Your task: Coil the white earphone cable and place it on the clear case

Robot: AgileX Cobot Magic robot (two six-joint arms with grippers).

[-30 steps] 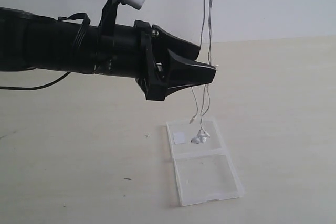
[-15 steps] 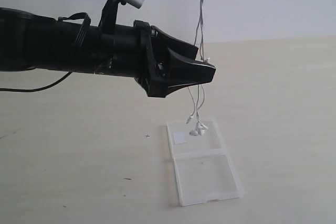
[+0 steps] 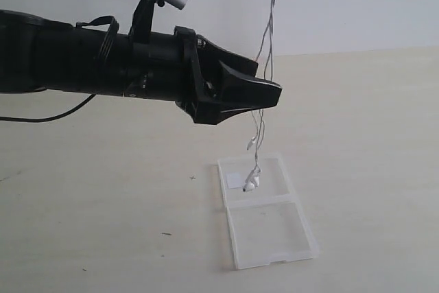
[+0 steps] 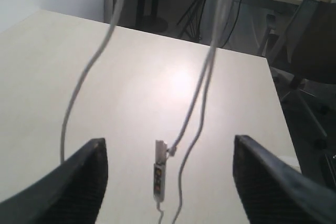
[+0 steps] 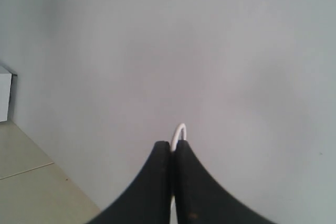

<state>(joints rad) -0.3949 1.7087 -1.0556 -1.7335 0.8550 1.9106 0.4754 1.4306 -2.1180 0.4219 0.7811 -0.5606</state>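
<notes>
The top of the white earphone cable [image 3: 271, 12] is cut off by the upper edge of the exterior view. Its hanging point shows only in the right wrist view. There the right pincer [image 5: 172, 148] has its smooth black fingers pressed together on a small white loop of the wire, against a blank pale wall. From there the hair-thin strands drop straight down over the clear case [image 3: 271, 238], passing just by the tip of the left pincer [image 3: 269, 78]. From the side it is hard to say whether they pass between its fingers. The left wrist view shows those matte black, wedge-shaped fingers spread wide apart. The strands and the small oblong inline piece [image 4: 159, 171] hang free in the gap, touching neither finger. The plug end dangles above the case. Both earbuds hang lowest, at the case's far half just beside the white square sticker [image 3: 234, 180]. They are too small to tell whether they rest on the plastic or hang a little clear of it. The case is flat and glassy and lies open as two hinged rectangular halves on the pale, matte counter [image 3: 103, 204]. Its edges show only as faint bright lines. The bulky black left arm hides the counter behind it.
</notes>
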